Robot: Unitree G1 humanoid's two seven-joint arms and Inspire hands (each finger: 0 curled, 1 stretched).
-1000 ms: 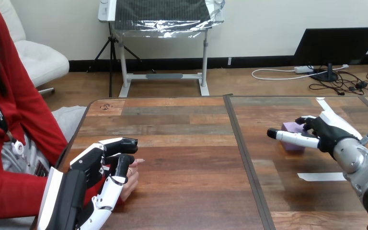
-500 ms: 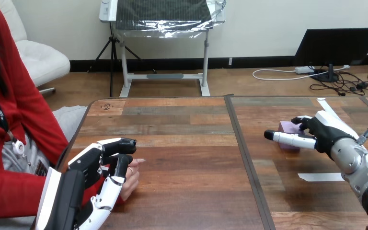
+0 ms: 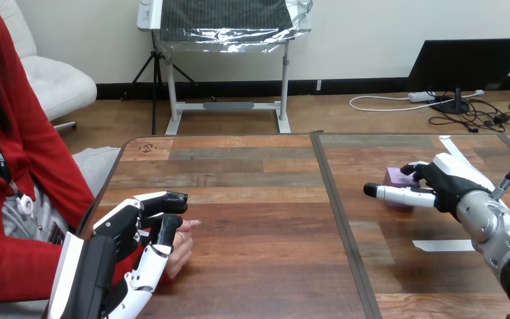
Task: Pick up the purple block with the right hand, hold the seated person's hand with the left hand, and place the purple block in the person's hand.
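My left hand (image 3: 129,239) is curled in front of the person's hand (image 3: 180,249). The purple block (image 3: 394,177) sits on the worktop (image 3: 259,199) against my right hand (image 3: 445,186); I cannot tell whether that hand grips it.

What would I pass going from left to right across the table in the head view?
Left hand, curled in front of the person's hand → the dark seam → purple block, against the right hand.
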